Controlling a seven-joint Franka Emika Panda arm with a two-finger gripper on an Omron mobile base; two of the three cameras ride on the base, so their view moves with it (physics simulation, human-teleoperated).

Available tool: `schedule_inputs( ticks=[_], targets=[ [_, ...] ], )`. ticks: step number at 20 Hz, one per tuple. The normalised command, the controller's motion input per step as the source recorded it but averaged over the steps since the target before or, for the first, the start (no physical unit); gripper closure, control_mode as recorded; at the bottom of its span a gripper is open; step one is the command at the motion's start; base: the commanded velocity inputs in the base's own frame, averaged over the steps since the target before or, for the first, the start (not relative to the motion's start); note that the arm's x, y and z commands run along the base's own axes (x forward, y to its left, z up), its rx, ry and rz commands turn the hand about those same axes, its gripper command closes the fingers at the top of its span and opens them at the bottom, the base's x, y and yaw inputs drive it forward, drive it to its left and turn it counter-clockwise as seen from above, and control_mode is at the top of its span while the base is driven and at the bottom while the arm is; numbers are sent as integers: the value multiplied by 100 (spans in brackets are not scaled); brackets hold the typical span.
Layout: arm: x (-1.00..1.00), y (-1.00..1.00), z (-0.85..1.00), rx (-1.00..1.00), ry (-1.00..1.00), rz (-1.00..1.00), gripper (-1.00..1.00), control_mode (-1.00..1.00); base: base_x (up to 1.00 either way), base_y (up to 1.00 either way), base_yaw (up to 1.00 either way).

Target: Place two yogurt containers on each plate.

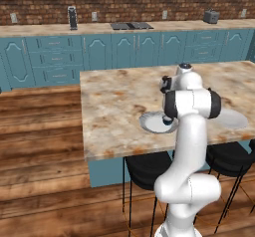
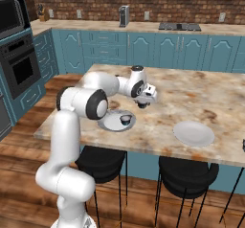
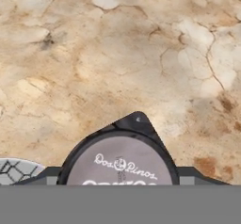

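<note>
We saw a beige, brown-veined marble table (image 2: 191,95), light grey plates (image 2: 194,133), and a dark yogurt cup (image 3: 120,164) with a pale lettered lid.

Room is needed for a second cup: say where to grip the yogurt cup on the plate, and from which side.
Grip the yogurt cup by its round dark wall, fingers on opposite sides, from straight above: it stands upright, and the plate rim hinders a sideways approach. The gripper seems to hold another cup now.
</note>
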Motion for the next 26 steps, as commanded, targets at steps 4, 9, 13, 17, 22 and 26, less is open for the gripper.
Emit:
schedule_inputs(
  ticks=[4,9,13,17,22,26],
  targets=[
    [-20,50,18,0,0,0,100,-100,0,0,0],
    [-34,47,4,0,0,0,100,-100,0,0,0],
    [-51,43,1,2,0,1,100,-100,0,0,0],
    [-60,44,7,4,0,4,100,-100,0,0,0],
    [-65,47,0,4,0,6,100,-100,0,0,0],
    [-57,56,0,0,0,5,100,-100,0,0,0]
  ],
)
